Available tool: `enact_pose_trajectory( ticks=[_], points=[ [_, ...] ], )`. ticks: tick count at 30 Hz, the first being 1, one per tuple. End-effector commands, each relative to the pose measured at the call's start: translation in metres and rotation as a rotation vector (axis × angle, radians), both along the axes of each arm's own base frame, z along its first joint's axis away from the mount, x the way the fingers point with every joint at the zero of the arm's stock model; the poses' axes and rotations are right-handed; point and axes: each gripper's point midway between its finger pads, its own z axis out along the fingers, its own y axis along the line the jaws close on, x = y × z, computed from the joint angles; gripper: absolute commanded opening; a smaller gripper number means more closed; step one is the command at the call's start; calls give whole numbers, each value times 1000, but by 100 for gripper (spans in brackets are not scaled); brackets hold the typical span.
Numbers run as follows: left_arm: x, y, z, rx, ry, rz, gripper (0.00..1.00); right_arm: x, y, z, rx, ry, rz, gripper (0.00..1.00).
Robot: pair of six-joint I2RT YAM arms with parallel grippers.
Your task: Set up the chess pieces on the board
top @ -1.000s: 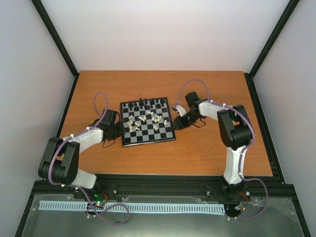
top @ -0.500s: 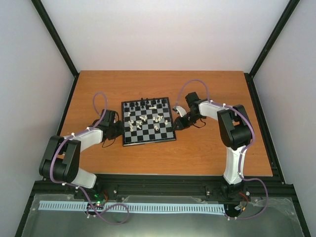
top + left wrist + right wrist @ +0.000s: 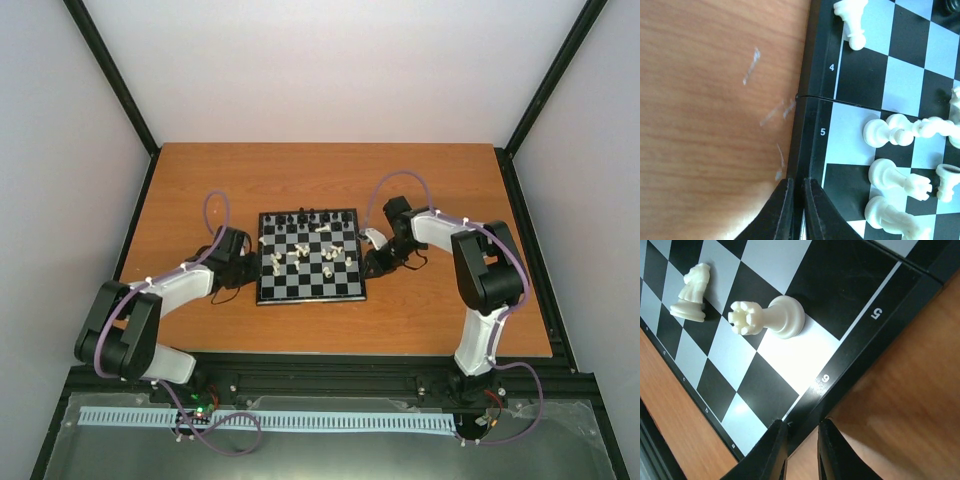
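Observation:
The board [image 3: 311, 298] lies flat on the orange table, between my two arms. Black chess pieces [image 3: 310, 215] stand along its far row, and cream-white ones [image 3: 300, 250] lie scattered over the middle. My left gripper [image 3: 255, 263] is shut on the board's left rim [image 3: 812, 75], its fingers [image 3: 782, 210] straddling the edge near the 5 mark. Several toppled white pieces [image 3: 890, 132] lie just beyond it. My right gripper [image 3: 368, 262] is closed over the right rim [image 3: 875, 315] near the 6 mark. A white rook [image 3: 770, 317] stands and a white knight [image 3: 692, 292] lies close by.
Bare orange tabletop [image 3: 430, 180] surrounds the board on all sides. Black frame posts [image 3: 530, 110] and pale walls bound the table. Purple cables [image 3: 400, 185] loop over both arms.
The board has slid to the right and turned squarer to the table. Both arms moved with it, and both pairs of jaws have closed in on its rims.

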Motion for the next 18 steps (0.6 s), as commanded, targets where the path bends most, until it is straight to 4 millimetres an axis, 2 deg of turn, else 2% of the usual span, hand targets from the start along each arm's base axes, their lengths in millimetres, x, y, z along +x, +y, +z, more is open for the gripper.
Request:
enact_pose_trajectory(
  ticks=[1,11,15,18],
  points=[
    [-31,-29,5,-80,54,-122,10,-26,4,12,37,18,66,16],
    [-54,-29,12,-100,42,-129,10,-47,-6,21,24,-1,83,16],
    [-56,-18,14,-52,42,-90,11,-45,-10,23,13,-23,71,17],
    [-54,-12,30,-32,13,-71,11,-39,-15,35,31,-52,48,17]
  ],
)
